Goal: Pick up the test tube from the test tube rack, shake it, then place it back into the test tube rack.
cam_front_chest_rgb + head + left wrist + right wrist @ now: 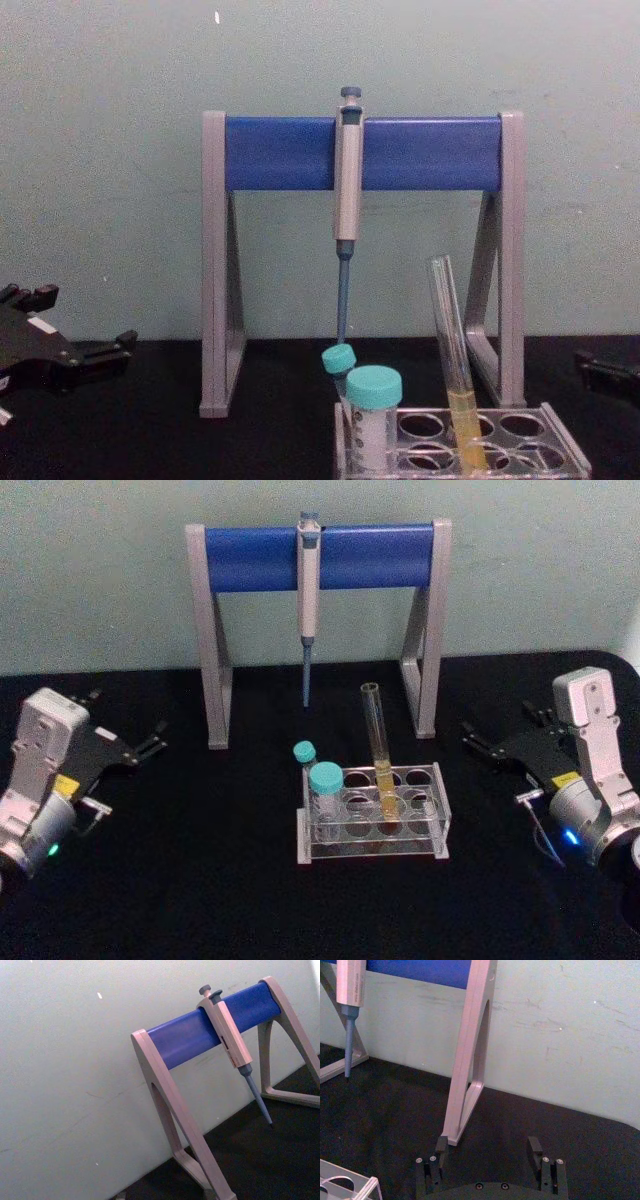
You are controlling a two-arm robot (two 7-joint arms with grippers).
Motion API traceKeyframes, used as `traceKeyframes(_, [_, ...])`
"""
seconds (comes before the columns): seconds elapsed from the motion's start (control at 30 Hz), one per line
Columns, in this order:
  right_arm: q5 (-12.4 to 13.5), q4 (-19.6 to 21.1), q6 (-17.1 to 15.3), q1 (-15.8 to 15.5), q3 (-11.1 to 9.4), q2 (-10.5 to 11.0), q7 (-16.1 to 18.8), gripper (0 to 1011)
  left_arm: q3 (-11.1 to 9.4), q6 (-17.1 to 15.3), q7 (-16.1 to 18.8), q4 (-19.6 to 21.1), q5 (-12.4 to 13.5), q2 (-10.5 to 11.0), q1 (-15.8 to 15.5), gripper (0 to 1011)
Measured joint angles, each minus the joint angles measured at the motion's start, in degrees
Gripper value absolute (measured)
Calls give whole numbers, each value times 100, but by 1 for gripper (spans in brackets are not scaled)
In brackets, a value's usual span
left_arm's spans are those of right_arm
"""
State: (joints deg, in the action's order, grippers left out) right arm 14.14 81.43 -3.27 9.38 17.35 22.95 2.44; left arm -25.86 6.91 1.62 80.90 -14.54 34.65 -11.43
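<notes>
The test tube (378, 735) stands in the test tube rack (440, 835) at the table's middle, leaning slightly, with yellow-orange liquid in its lower part. From the side the test tube (452, 340) rises well above the test tube rack (565, 445). My left gripper (158, 738) is held open above the table far to the left of the rack, holding nothing. My right gripper (470, 738) is held open to the right of the rack. In the right wrist view the right gripper (487, 1152) has its fingers (441, 1146) wide apart and empty, with a rack corner (350, 1185) beside it.
A grey-and-blue pipette stand (320, 558) straddles the table behind the rack, with a pipette (308, 600) hanging from its bar. Two teal-capped tubes (325, 780) sit at the rack's left end. Black tabletop lies open on both sides of the rack.
</notes>
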Motion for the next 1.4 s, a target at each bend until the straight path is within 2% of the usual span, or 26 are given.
traceKeyframes(1.4, [11,25,30,9,12,14,8,1000,0,0,0,0,0,0,-1,1001])
